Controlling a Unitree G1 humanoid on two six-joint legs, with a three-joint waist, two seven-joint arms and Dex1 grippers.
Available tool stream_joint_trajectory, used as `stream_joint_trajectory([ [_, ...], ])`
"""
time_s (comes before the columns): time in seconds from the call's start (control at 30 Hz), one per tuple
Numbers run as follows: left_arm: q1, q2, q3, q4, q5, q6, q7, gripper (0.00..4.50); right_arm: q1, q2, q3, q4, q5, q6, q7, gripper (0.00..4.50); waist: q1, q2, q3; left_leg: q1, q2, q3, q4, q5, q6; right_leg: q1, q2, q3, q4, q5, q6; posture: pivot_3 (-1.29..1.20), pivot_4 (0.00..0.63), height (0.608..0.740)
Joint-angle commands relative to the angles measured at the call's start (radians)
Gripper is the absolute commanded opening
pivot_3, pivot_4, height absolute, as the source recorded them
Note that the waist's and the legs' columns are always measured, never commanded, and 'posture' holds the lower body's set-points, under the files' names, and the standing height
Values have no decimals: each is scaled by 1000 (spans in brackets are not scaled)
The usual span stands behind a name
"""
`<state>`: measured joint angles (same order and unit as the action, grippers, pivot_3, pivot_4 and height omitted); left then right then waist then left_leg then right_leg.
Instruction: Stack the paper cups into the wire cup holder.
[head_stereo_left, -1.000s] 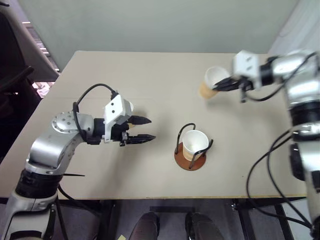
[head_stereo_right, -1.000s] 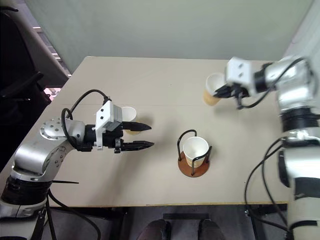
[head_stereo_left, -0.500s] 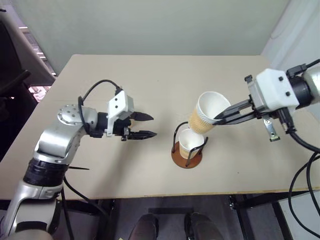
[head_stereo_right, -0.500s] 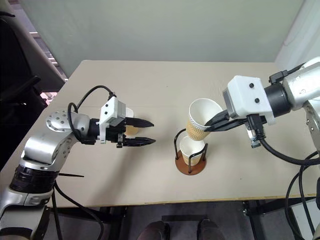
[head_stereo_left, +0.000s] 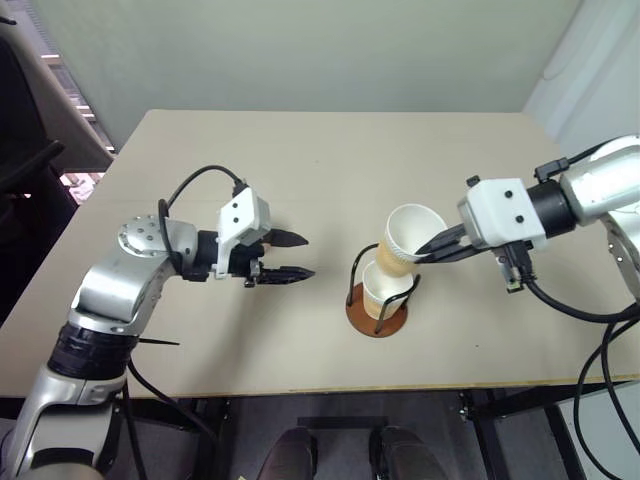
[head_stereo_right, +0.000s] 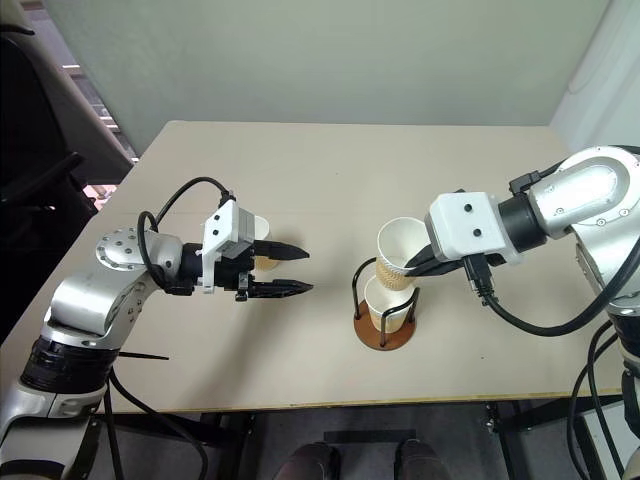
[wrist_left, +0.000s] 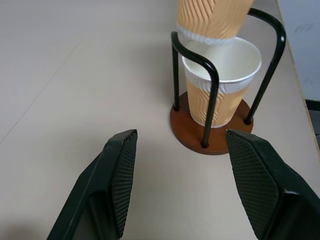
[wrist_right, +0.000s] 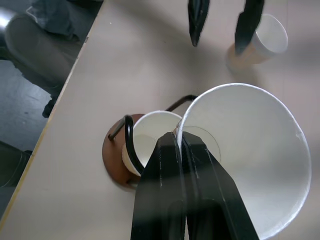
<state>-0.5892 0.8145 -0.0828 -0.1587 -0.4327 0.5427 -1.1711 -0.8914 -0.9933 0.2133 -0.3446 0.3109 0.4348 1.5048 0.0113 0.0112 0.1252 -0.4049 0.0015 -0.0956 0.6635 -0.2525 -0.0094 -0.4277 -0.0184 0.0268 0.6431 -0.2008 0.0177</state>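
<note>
Carried over from the far side, a paper cup (head_stereo_left: 407, 240), pinched at its rim by the right gripper (head_stereo_left: 432, 247), is now tipped just above the cup (head_stereo_left: 385, 290) already in the wire cup holder (head_stereo_left: 377, 305), nearly nested; the left gripper (head_stereo_left: 293, 256) is held spread, empty.

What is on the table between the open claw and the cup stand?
Nothing: bare table lies between the left gripper and the wire cup holder, seen in the left wrist view.

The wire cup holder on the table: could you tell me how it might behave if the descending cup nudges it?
The wire cup holder looks light: thin arches on a small disc base, so it may slide or tip. The cup seated inside probably adds little weight. The right claw brings the tilted second cup in off-centre, possibly catching an arch.
</note>
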Motion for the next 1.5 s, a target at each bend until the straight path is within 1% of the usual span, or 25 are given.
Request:
stream_joint_trajectory([
  [0.03,1,14,37,-35,-13,-1,4,3006,-23,-4,-10,-20,10,-15,19,645,0,0,0,0,0,0,0,0,0,0,0,0,0,0,0,0,150,740],
  [0.13,0,20,39,-29,-11,-6,0,3006,-25,-4,-10,-37,30,-6,38,1606,0,0,0,-1,0,0,0,1,-1,0,0,0,-1,0,0,0,150,740],
  [0.27,-21,22,37,-8,4,-30,-5,3006,-27,0,-9,-45,34,-2,42,3062,0,0,0,-1,0,0,0,1,-1,0,0,0,-1,-1,-1,0,150,740],
  [0.33,-69,26,39,45,28,-54,-2,3006,-47,5,-16,-20,27,0,33,3797,0,0,0,0,0,0,0,0,0,0,0,0,-1,-1,-1,0,150,740],
  [0.4,-134,54,32,124,67,-99,-26,3006,-80,5,-48,27,41,21,23,4441,1,0,0,-1,0,0,0,0,0,0,0,0,0,-1,-1,0,150,740],
  [0.5,-242,110,8,247,146,-197,-79,3006,-105,-6,-142,70,144,110,16,4441,1,-1,0,-1,0,-1,0,0,0,-1,0,0,0,-1,-2,0,150,740],
  [0.57,-321,146,-8,338,198,-260,-112,3006,-108,-14,-248,83,290,235,12,4441,2,-1,0,-1,-1,-1,0,0,0,-1,0,0,0,-3,-6,0,150,740],
  [0.63,-368,194,-43,425,273,-344,-160,3006,-89,-30,-330,79,390,311,5,4441,4,-1,0,-3,-1,-1,-1,0,0,-2,0,0,-1,-4,-7,0,150,740],
  [0.67,-387,215,-67,475,316,-388,-183,3006,-69,-40,-371,68,437,343,1,4441,4,0,0,-4,-1,-1,0,1,-1,-3,0,0,-2,-4,-6,0,150,740],
  [0.73,-423,226,-112,573,390,-466,-208,3006,-36,-48,-417,47,497,384,-22,4441,4,-1,0,-4,-1,-1,0,6,-10,-3,0,1,-3,-6,-4,0,150,740],
  [0.8,-466,194,-167,685,468,-550,-205,3006,0,-50,-425,18,510,389,-52,4441,3,0,0,-4,-1,-1,-1,5,-9,-3,0,1,-2,-8,-1,0,150,740],
  [0.9,-507,113,-212,792,509,-631,-231,3006,33,-54,-410,-6,497,376,-93,4441,11,0,0,-6,-1,-2,-1,4,-8,-5,-1,1,-1,-8,1,0,150,740],
  [1.0,-537,49,-238,856,543,-684,-240,3006,56,-66,-404,-25,492,365,-114,4441,14,-1,0,-16,-1,-2,2,3,-8,-13,-1,1,0,-7,4,0,150,740],
  [1.1,-568,1,-269,938,599,-741,-215,3006,68,-79,-407,-39,497,366,-133,4441,14,-1,0,-19,-1,-2,2,3,-8,-15,-1,0,-1,-6,6,0,150,740],
  [1.2,-583,-24,-299,1009,663,-802,-178,3006,77,-91,-409,-44,496,362,-147,4441,13,-1,0,-19,-2,-2,1,2,-7,-15,-1,0,-1,-6,7,0,150,740],
  [1.27,-591,-40,-290,1036,669,-821,-166,2632,82,-94,-410,-49,502,362,-156,4479,11,-1,0,-19,-2,-1,1,2,-7,-15,-1,1,-2,-7,8,0,150,740],
  [1.3,-591,-46,-279,1035,655,-823,-185,2375,87,-96,-411,-53,505,362,-160,4479,12,-1,0,-19,-2,-1,1,2,-7,-15,-1,1,-2,-7,8,0,150,740],
  [1.43,-586,-49,-264,1028,639,-833,-224,971,103,-106,-418,-61,508,360,-173,4479,13,-1,0,-19,-2,-2,3,2,-7,-15,-1,0,-3,-7,9,0,150,740],
  [1.5,-587,-46,-261,1029,645,-837,-227,163,108,-110,-417,-61,503,354,-175,4479,13,-1,0,-19,-2,-2,3,2,-7,-15,-1,1,-2,-7,9,0,150,740],
])
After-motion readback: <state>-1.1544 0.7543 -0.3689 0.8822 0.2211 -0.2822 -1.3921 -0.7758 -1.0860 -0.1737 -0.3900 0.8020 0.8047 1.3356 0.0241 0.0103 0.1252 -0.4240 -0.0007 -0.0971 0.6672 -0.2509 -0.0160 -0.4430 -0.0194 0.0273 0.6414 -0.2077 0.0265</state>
